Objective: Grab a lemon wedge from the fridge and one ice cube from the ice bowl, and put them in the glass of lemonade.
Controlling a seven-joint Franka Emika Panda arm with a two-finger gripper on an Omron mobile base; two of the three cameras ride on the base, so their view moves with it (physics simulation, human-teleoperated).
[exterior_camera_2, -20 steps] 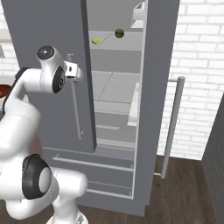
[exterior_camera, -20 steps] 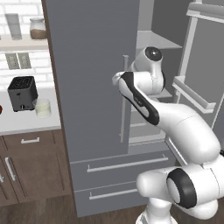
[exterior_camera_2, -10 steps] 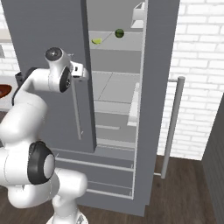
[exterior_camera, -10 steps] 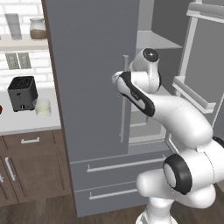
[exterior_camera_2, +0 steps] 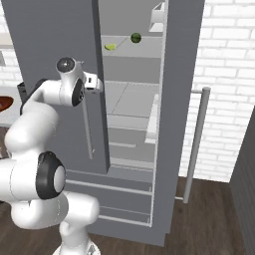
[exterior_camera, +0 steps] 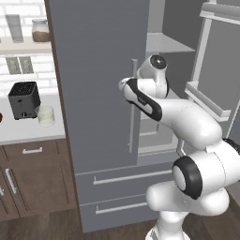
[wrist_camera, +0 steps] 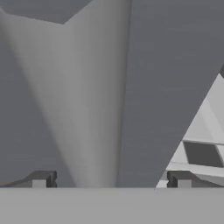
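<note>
The gripper (wrist_camera: 111,180) was spread wide with nothing gripped between its fingertips (wrist_camera: 40,179), and it sat right up against the fridge (exterior_camera: 98,84), at the inner edge of the closed left door next to that door's slim vertical handle (exterior_camera_2: 87,129). From the hand camera you could see the grey handle bar running straight up between the two tips, not pinched by either one, though I couldn't tell if it was actually touching. The right fridge door (exterior_camera_2: 182,99) was swung open, so the pale shelves (exterior_camera_2: 124,99) were exposed just past the hand. The lemon wedge (exterior_camera_2: 110,47) sat on the upper shelf, above the gripper and further into the fridge, with a small dark green round thing (exterior_camera_2: 136,38) just beside it. Off to the other side of the hand, well apart, the counter (exterior_camera: 28,133) had a black toaster (exterior_camera: 24,99) and the glass of lemonade (exterior_camera: 45,115) right next to it. A sliver of the ice bowl (exterior_camera_2: 5,103) peeked out behind the arm.
</note>
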